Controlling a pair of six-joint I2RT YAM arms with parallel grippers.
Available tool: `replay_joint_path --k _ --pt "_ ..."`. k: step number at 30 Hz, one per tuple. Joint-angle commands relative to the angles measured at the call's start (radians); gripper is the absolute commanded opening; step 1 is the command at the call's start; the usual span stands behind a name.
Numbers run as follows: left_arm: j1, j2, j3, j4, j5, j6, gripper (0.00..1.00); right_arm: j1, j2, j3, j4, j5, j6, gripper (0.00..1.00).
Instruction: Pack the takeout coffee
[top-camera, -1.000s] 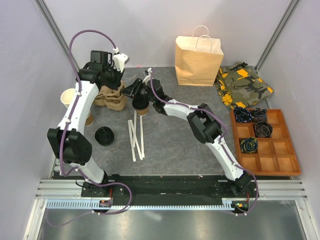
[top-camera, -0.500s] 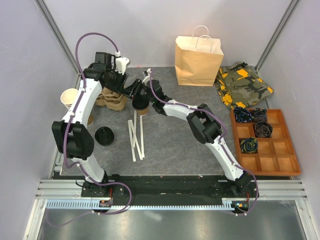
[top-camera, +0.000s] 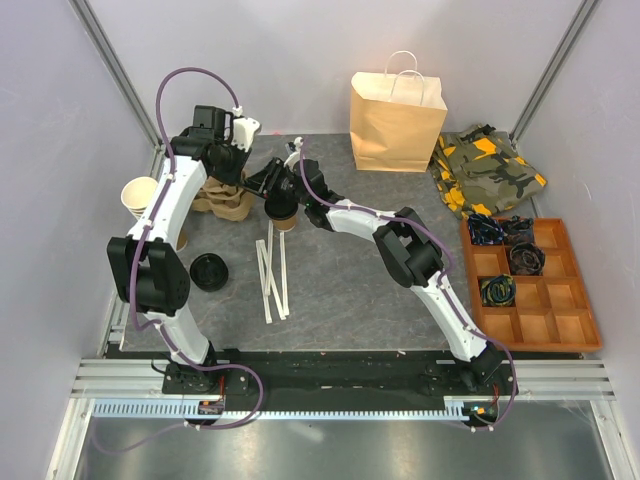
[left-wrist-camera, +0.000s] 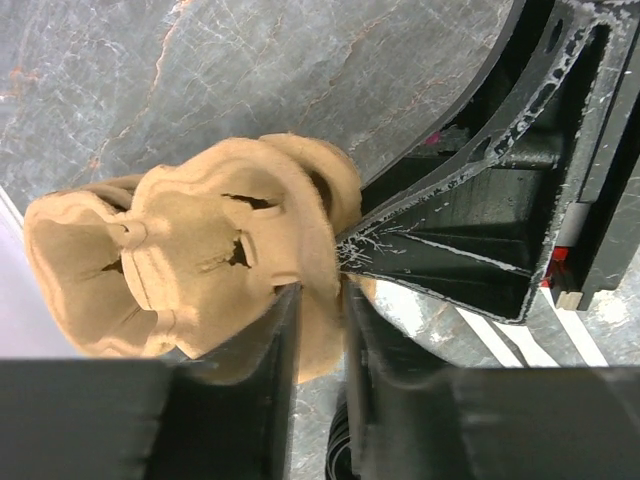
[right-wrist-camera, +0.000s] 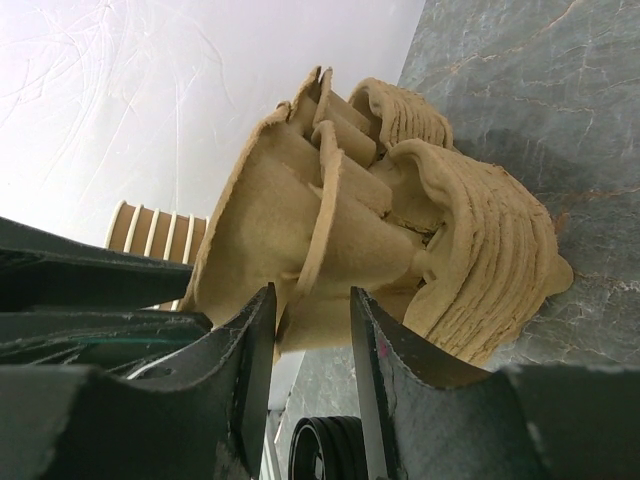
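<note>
The takeout coffee (top-camera: 283, 209), a small brown cup with a black lid, stands just right of a stack of moulded pulp cup carriers (top-camera: 226, 199). My left gripper (top-camera: 231, 179) comes down on the stack from behind. In the left wrist view its jaws (left-wrist-camera: 320, 295) are closing around a rim of the carrier (left-wrist-camera: 215, 250). My right gripper (top-camera: 260, 183) reaches in from the right, above the coffee. It (right-wrist-camera: 312, 295) is part open around a wall of the top carrier (right-wrist-camera: 300, 230), which tilts up off the stack (right-wrist-camera: 480, 260). The brown paper bag (top-camera: 396, 125) stands at the back.
A loose black lid (top-camera: 209, 271) lies left of some white folded strips (top-camera: 272, 270). A stack of white-rimmed cups (top-camera: 140, 196) lies at the far left. A camouflage cloth (top-camera: 487, 168) and a wooden compartment tray (top-camera: 530, 285) are on the right.
My left arm has moved down a little, and its jaws have opened slightly and are closing around the carrier rim. The right arm and the coffee have not moved.
</note>
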Motion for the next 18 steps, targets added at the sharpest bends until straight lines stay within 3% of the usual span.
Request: replay_joint_path --k 1,2,6,18 --pt "0.005 -0.019 0.017 0.008 -0.018 0.030 0.23 0.004 0.002 0.034 0.026 0.009 -0.015 0.44" --pt "0.006 -0.025 0.028 0.006 -0.021 0.030 0.15 0.004 0.002 0.034 0.024 0.009 -0.017 0.43" --pt "0.005 -0.053 0.057 -0.005 -0.024 0.034 0.03 0.004 0.005 0.037 0.022 0.009 -0.017 0.44" --pt "0.005 -0.085 0.087 -0.018 0.005 0.019 0.02 0.004 0.009 0.045 0.001 0.016 -0.036 0.45"
